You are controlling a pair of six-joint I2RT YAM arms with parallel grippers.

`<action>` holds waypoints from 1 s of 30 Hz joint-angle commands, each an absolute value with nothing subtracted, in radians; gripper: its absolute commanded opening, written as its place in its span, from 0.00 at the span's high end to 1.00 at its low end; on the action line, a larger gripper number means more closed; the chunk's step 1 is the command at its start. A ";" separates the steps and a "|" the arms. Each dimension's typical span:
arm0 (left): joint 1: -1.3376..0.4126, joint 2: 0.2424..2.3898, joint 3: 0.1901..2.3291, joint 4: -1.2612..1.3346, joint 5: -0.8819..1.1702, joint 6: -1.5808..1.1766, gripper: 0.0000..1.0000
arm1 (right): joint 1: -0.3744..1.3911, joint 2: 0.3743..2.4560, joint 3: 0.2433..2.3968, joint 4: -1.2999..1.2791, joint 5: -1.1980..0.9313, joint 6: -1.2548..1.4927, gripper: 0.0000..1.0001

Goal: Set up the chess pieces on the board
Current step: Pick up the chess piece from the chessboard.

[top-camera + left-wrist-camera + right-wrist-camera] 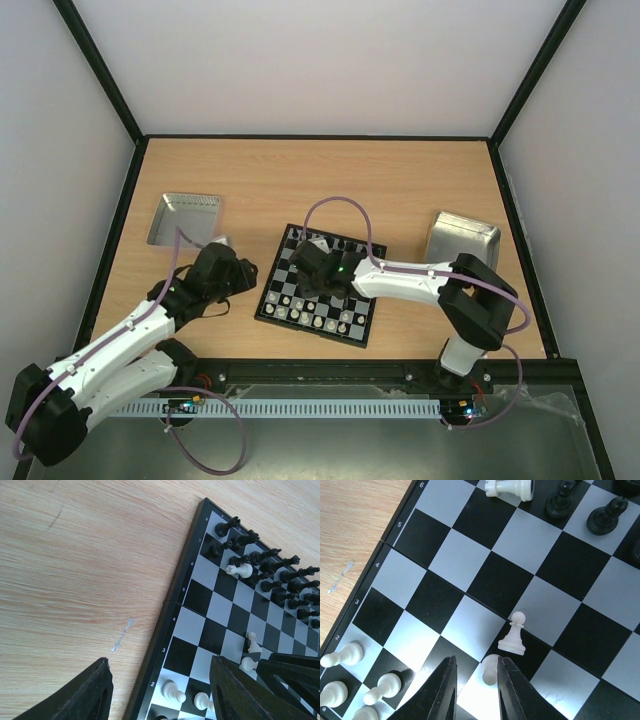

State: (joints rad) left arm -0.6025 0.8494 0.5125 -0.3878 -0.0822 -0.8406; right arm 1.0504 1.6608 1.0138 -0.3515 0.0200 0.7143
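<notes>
The board (368, 318) lies mid-table; it also shows in the left wrist view (200, 596) and the right wrist view (445, 555). Black chess pieces (272, 572) fill its far rows, and cream-white pawns (342, 654) stand on the near rows. My right gripper (476, 660) is open low over the board. A white pawn (490, 669) sits between its fingers, against the right finger (512, 690). Another white pawn (514, 635) lies on its side just beyond. A white piece (510, 487) lies on its side by the black pawns. My left gripper (160, 690) is wide open over the board's left edge, empty.
A shiny metal tray (185, 218) sits at the back left and another (463, 240) at the right of the board. The right arm's gripper (292, 672) shows at the lower right of the left wrist view. Bare wooden table (75, 580) lies left of the board.
</notes>
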 commanded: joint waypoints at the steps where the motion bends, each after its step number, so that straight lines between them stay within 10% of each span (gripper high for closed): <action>1: -0.591 0.839 0.490 -0.380 -0.063 -0.828 0.44 | 1.061 1.684 1.046 -0.404 0.032 0.708 0.78; 30: -0.571 0.856 0.494 -0.357 -0.014 -0.825 0.44 | 1.062 1.532 0.987 -0.438 0.040 0.736 0.97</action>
State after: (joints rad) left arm -0.5812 0.8520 0.4889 -0.3695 -0.0250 -0.8368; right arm 1.0550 1.6180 1.0283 -0.3946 0.0376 0.7189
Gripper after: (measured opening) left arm 0.559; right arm 0.040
